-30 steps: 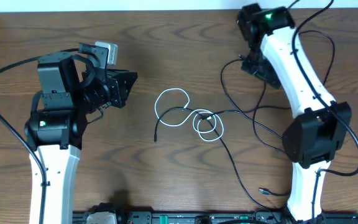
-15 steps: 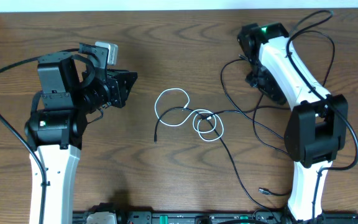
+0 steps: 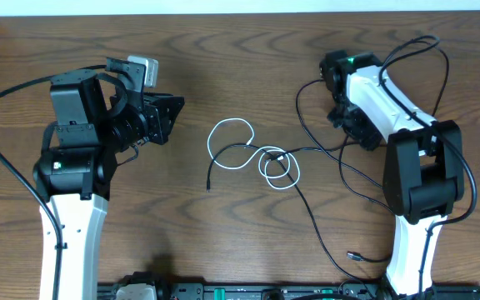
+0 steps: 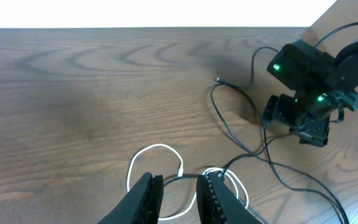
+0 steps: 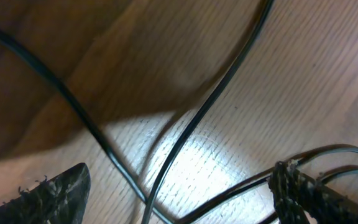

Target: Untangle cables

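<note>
Evidently the untangling has hardly begun: the thin white cable (image 3: 263, 169) lies looped at the middle of the brown wooden worktop (image 3: 223, 50), its coil threaded by one of the thin black cables (image 5: 194, 121) trailing toward the right edge. The right gripper (image 5: 179, 186) hangs low over those, jaws spread wide and empty; the left gripper (image 4: 182, 193), jaws narrowly parted on nothing, faces the white loops. Next, I judge, the right jaws should close on one black strand alone and draw it clear.
</note>
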Motion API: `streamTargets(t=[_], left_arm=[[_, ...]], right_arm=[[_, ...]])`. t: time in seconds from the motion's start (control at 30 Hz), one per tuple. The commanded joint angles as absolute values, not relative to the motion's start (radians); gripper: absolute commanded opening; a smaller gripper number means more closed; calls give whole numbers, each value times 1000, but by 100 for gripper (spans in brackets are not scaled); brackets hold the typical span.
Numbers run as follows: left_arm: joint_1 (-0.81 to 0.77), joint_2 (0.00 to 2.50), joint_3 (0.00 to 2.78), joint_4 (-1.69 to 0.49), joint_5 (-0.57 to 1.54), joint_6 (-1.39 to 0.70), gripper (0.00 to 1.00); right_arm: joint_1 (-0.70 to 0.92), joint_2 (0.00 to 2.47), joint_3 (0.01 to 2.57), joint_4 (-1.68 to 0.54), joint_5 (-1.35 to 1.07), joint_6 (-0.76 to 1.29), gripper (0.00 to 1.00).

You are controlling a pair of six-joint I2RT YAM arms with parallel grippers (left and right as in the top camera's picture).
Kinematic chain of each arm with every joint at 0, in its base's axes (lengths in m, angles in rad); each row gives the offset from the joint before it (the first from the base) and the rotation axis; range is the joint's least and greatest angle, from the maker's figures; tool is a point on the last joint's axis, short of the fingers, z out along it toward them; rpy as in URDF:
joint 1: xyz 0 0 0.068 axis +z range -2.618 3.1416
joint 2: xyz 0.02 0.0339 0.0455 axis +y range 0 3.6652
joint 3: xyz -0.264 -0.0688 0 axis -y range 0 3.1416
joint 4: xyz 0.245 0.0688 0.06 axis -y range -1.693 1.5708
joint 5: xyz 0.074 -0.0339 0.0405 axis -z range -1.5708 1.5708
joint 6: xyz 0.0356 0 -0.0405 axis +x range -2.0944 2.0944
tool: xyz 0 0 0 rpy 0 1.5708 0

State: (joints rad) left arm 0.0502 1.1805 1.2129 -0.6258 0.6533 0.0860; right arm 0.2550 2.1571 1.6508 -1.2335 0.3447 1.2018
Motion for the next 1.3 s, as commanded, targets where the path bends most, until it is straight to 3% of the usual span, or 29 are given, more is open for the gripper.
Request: streamTargets(t=[0.0, 0.83, 0.9, 1.07, 1.2, 1.23, 1.27], left_arm=[[48, 1180, 1212, -628, 670, 105, 24], [48, 1180, 1212, -628, 670, 116, 24], [48, 1180, 1212, -628, 670, 116, 24], [48, 1180, 1212, -628, 670, 116, 24], [48, 1180, 1212, -629, 670, 116, 24], [48, 1180, 1212, -629, 670, 116, 24], [48, 1180, 1212, -629, 670, 116, 24]], right_arm=[[240, 2145, 1622, -1221, 355, 1188, 89], [171, 2046, 1340, -868, 167, 1075, 85], [171, 2046, 1331, -859, 164, 1075, 80], [171, 2046, 1328, -852, 162, 1075, 53], [171, 2046, 1328, -836, 138, 1075, 41], [171, 2046, 1328, -833, 130, 1075, 35], [171, 2046, 1328, -829, 120, 1075, 22]])
